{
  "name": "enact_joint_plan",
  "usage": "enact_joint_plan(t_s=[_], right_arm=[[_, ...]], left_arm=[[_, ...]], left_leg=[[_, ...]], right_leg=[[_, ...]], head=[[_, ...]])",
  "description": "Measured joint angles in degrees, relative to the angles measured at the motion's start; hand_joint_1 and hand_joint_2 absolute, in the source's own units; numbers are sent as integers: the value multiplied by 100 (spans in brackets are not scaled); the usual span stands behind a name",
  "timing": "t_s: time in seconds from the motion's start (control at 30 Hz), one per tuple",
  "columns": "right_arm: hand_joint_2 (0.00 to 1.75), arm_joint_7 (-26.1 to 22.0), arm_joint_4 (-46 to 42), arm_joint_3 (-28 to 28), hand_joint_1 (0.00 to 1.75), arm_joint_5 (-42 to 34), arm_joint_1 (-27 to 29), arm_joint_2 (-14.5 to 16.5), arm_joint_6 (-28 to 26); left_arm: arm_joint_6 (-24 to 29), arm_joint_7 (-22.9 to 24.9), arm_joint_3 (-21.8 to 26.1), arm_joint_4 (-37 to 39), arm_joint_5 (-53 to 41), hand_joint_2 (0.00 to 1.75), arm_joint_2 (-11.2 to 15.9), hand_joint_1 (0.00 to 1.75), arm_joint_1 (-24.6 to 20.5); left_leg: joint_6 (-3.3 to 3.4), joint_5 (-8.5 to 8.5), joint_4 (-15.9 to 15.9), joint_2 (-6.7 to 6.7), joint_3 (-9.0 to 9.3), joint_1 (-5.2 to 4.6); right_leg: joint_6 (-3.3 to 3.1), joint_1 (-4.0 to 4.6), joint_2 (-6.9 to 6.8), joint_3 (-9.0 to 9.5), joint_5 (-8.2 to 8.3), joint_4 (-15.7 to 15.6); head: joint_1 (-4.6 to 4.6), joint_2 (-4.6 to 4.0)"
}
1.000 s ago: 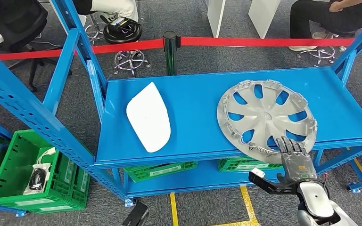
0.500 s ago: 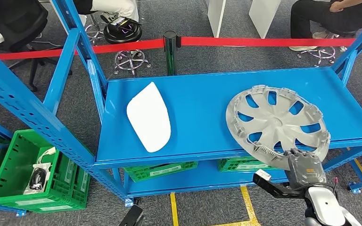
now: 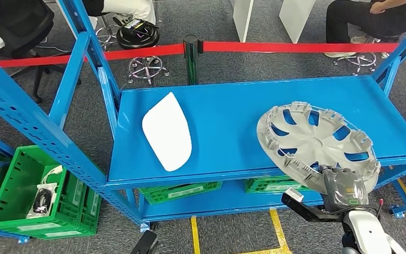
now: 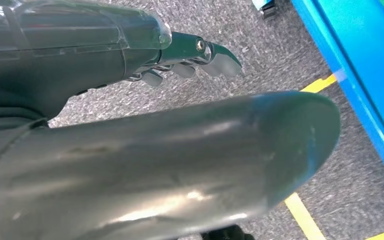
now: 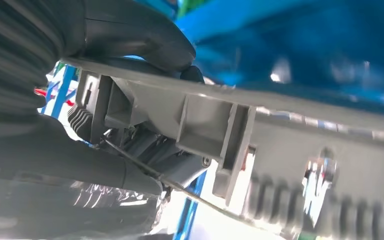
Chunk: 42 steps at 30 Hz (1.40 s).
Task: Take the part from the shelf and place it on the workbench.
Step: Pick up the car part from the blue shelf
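A silver wheel cover (image 3: 317, 140) with many spokes sits tilted at the right front of the blue shelf (image 3: 222, 132), its near rim lifted past the shelf's front edge. My right hand (image 3: 343, 188) grips that near rim from the front. Close up in the right wrist view, the thumb (image 5: 130, 35) presses on one face of the grey rim (image 5: 220, 120) and the other fingers (image 5: 80, 165) close on the other face. My left hand (image 4: 180, 60) hangs over the carpet beside the shelf's edge, fingers loosely curled, nothing in it.
A white curved panel (image 3: 166, 132) lies on the shelf's left part. Blue uprights (image 3: 47, 132) frame the rack. Green crates (image 3: 31, 193) sit on lower levels and at the left. A red barrier tape (image 3: 296, 46) and seated people are behind. Yellow floor lines (image 3: 193, 233) run below.
My right hand has closed on the wheel cover's near rim and drawn it right and toward me, tilting it up off the shelf. The white panel has not moved.
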Motion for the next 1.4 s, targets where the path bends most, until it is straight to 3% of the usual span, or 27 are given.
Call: enact_joint_plan(t_s=[0.03, 0.17, 0.27, 0.37, 0.53, 0.87, 1.4], right_arm=[[175, -4, -64, -43, 175, -13, 58, 6, -270], [175, -487, -650, -322, 175, -717, 348, 132, -1727], [175, -1525, -1483, -553, 175, -1779, 616, 455, -2394], [175, -2321, -2432, -623, 175, -2357, 881, 893, -2475], [175, -3170, -3694, -637, 175, -3159, 1111, 1432, -2485], [175, -3830, -5006, -499, 175, -3609, 1180, 2013, -2485], [175, -4091, -5158, -211, 175, -3955, 1191, 2387, -2470]], left_arm=[[-10, -73, 5, -1, 57, 0, -1, 0, 0], [-45, -611, 56, -4, 379, 175, -7, 0, -4], [40, -1236, 143, -15, 493, 175, -32, 0, -34], [155, -1603, 203, -37, 511, 175, -63, 0, -100], [207, -1931, 323, -110, 555, 175, -91, 0, -136], [207, -2029, 451, -242, 374, 175, -99, 0, -153], [166, -1898, 451, -275, 248, 175, -100, 0, -152]], left_leg=[[0, 0, 0, -1, -1, 0], [0, 0, 0, 0, -2, 1], [-3, -2, -1, 0, -2, 6], [-7, -5, -2, -12, 1, 8], [-8, -4, -4, -43, 2, 9], [-8, -5, -4, -33, 6, 4], [-8, -5, -5, -8, 13, 6]], right_leg=[[0, 0, 0, 0, 0, 0], [0, 1, -1, 0, -1, 1], [-6, 4, -3, -2, -6, 3], [-17, 6, -11, -3, -16, 7], [-22, 7, -31, 1, -25, 9], [-22, 3, -25, 7, -25, 8], [-22, 4, -7, 7, -24, 9]], head=[[0, 0], [0, 0], [-1, 0], [-3, 0], [-3, 0], [-4, 0], [-4, 0]])
